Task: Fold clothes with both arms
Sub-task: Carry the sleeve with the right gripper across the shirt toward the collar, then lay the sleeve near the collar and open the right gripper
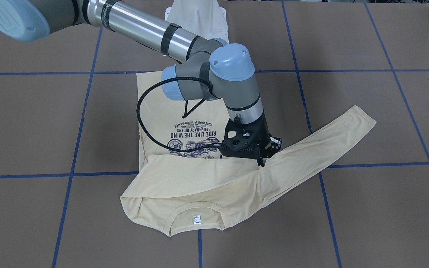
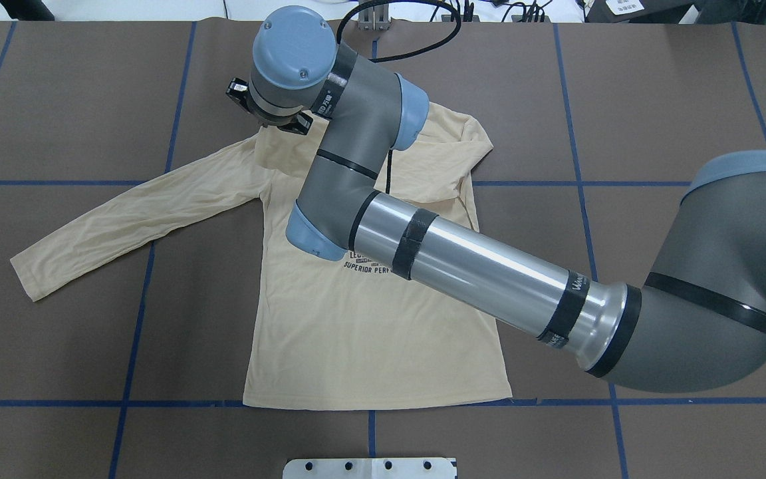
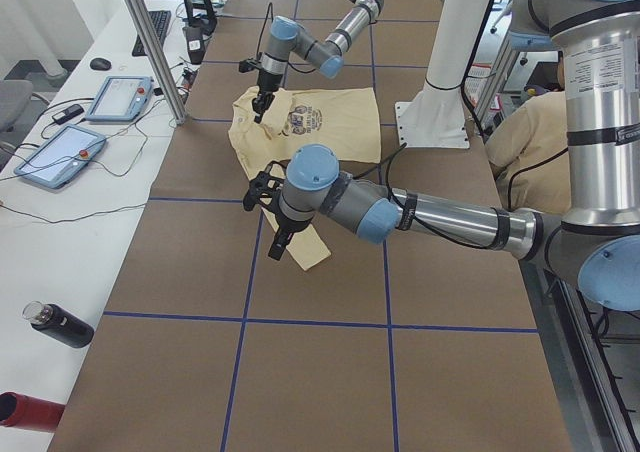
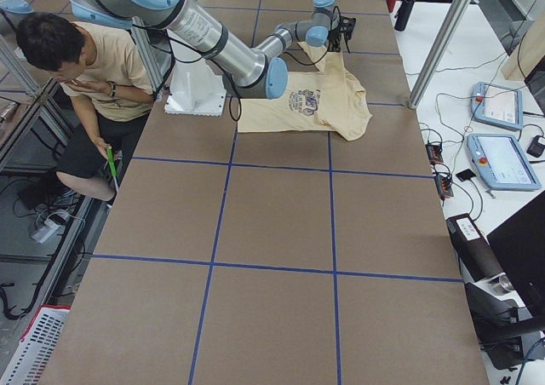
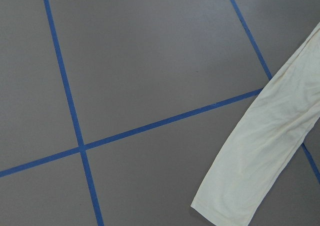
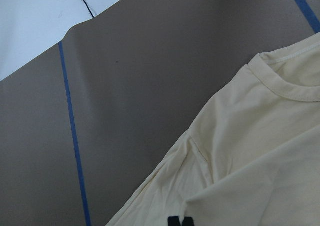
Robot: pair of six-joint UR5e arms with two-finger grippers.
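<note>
We see the shirt (image 2: pixel 356 332) lying flat on the table (image 2: pixel 655 100), print (image 1: pixel 194 136) up, with the hem toward the robot's base. One sleeve (image 2: pixel 124 219) stretches out toward the robot's left. The other sleeve (image 1: pixel 199 175) is folded in across the chest and covers part of the print.

The right arm (image 2: pixel 476 266) crosses low over the body of the shirt. Its silver forearm runs diagonally and its wrist joints are bent above the far shoulder. The right gripper (image 1: pixel 262 160) points down where the outstretched sleeve meets the body, its tips touching the cloth. In the right wrist view the fingertips (image 6: pixel 173 221) sit close together with a small pucker of fabric running into them, so we read them as pinching the shirt there.

The left arm (image 3: pixel 450 217) reaches out nearly level over the table, its wrist bent so that the left gripper (image 3: pixel 278 234) hangs downward, clear of the surface. It is near the cuff (image 5: pixel 225 206) of the outstretched sleeve but not touching it. Its fingers are spread wide.

A person (image 4: pixel 94 70) sits by the robot's base.
</note>
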